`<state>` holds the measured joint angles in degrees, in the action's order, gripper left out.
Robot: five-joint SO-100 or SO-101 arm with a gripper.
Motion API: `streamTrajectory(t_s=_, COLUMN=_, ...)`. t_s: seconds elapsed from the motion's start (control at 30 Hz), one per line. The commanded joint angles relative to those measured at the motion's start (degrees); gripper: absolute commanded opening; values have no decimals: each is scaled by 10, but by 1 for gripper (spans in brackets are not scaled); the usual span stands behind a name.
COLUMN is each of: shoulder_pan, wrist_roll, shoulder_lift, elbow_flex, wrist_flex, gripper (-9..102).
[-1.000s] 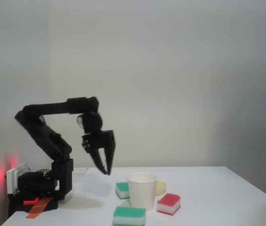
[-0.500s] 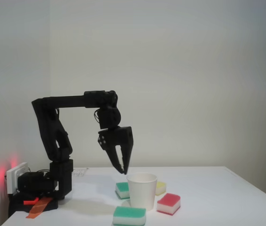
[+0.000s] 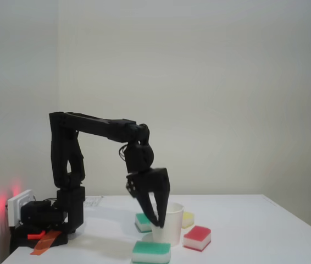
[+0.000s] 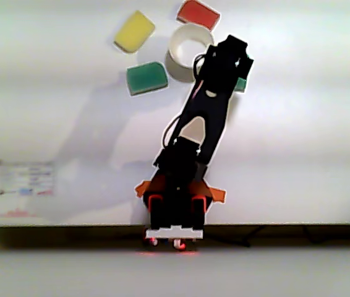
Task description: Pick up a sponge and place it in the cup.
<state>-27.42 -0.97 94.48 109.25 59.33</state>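
Because your gripper (image 3: 158,223) hangs closed and empty just above the near sponge (image 3: 151,252), beside the cup (image 3: 169,225), descend.

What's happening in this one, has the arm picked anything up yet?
Not yet. The black arm is stretched out over the table with its pincer closed and empty, pointing down just in front of the white paper cup. In the other view, the arm's head covers most of one green sponge beside the cup, so that looks like the likely target. The other green sponge, the yellow sponge and the red sponge lie untouched around the cup.
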Motion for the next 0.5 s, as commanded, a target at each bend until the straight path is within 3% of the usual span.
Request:
streamTrajectory(t_s=0.0, shoulder_pan=-15, wrist_roll=-7, shoulder_lift=0, elbow_flex=-35, wrist_flex=-5, gripper=6)
streamTrajectory(t_s=0.1, shoulder_pan=-27, wrist_roll=-8, shoulder_lift=-8, elbow_flex=-44, wrist_flex=-5, gripper=8)
streamTrajectory(t_s=0.33, shoulder_pan=-63, wrist_roll=-71, shoulder_lift=-15, elbow_flex=-48, wrist_flex=-10, gripper=26)
streamTrajectory(t_s=0.47, shoulder_pan=-75, wrist_roll=-99, shoulder_lift=-17, elbow_flex=-41, wrist_flex=-30, gripper=27)
